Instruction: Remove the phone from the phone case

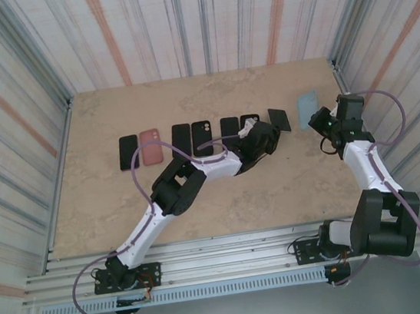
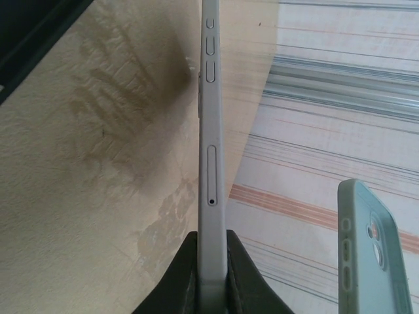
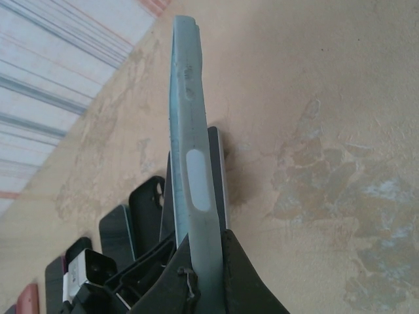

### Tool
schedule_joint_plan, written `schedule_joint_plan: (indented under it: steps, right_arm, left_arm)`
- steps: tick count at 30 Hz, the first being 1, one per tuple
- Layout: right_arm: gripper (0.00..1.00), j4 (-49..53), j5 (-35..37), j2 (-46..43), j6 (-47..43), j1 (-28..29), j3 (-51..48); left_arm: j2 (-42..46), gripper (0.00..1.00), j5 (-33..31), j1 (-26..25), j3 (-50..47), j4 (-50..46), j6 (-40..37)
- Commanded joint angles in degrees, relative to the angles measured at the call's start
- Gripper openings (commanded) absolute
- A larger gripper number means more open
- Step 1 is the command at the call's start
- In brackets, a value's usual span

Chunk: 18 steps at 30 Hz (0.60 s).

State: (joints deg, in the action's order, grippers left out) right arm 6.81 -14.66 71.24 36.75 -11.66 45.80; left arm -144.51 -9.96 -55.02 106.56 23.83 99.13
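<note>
Phone, slim and pale grey (image 2: 211, 131), stands edge-on, its lower end pinched in the left gripper (image 2: 211, 242). To its right, apart, the pale teal rubbery phone case (image 3: 190, 118) is clamped by the right gripper (image 3: 203, 245), seemingly empty, long axes roughly parallel.

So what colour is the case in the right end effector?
Pale mint blue case, clearest in the left wrist view.

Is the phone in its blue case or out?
Out. The left pincer holds the phone, its side tray bare, and the right pincer holds the blue case apart from it.
</note>
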Motion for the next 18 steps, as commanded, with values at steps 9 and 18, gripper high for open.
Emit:
schedule_joint_plan:
  steps: [9,18]
  right_arm:
    - [0.06,-0.3,-1.0,2.0,-2.0,-0.6,-1.3]
    - [0.05,-0.3,-1.9,6.8,-4.5,-0.9,1.1]
  left_arm:
    - [-2.2,0.28,4.3,-0.3,6.1,-5.8,1.9]
    - [-1.6,0.44,9.2,0.1,6.7,-11.8,2.3]
